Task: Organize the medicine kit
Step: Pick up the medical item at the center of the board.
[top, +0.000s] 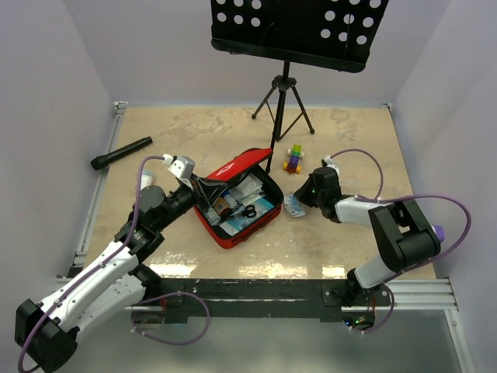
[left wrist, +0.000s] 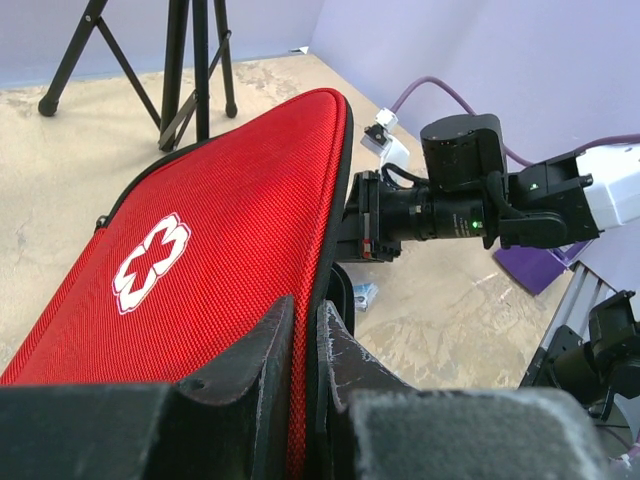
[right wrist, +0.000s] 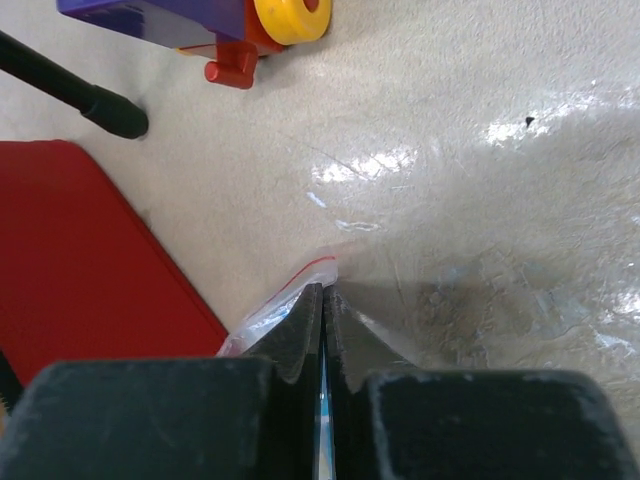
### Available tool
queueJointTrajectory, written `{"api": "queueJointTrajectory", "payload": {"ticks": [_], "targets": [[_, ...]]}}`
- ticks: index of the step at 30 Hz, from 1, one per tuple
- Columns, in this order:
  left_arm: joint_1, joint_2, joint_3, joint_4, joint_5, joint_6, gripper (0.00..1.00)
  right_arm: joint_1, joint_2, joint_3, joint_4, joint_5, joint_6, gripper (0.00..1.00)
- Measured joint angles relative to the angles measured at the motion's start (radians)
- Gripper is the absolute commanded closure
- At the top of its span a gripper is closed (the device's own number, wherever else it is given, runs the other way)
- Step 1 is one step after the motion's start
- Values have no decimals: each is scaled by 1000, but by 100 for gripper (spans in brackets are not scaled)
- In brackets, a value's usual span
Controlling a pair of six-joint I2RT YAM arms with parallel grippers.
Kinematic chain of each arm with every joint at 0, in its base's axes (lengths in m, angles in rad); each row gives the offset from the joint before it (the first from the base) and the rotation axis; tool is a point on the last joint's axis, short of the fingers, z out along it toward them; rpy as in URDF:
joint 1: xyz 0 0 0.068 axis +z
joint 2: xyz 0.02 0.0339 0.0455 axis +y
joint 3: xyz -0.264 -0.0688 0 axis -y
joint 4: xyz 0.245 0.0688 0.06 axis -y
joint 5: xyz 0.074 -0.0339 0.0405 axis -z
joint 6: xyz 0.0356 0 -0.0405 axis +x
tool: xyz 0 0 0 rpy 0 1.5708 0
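Observation:
The red medicine kit (top: 233, 237) lies open mid-table, with packets, a small bottle and black scissors (top: 247, 210) inside. Its lid (left wrist: 200, 230), with the white cross (left wrist: 150, 262), stands raised. My left gripper (left wrist: 305, 305) is shut on the lid's edge and also shows in the top view (top: 203, 186). My right gripper (top: 299, 198) is low on the table just right of the kit. It is shut on a clear plastic packet (right wrist: 290, 290) with a red stripe, whose corner sticks out past the right gripper's (right wrist: 325, 290) tips.
A black flashlight (top: 120, 153) lies at the far left. A music stand's tripod (top: 285, 101) stands behind the kit, one foot (right wrist: 110, 115) near my right gripper. A colourful block toy (top: 294, 158) sits right of the lid.

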Motion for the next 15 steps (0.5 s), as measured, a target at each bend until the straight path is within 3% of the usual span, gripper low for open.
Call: {"api": "queueJointTrajectory", "payload": {"ticks": [4,11,15], "targets": [[0,0,0,0,0,0,100,0,-60,0,-47,-8,-3,100],[0,-1,0,-1,-1,0,100,0,-463,65,-211,35,-64,100],[0,-1,0,-1,-2,0,100,-2,-639,137,-153,-159,-114,100]]}}
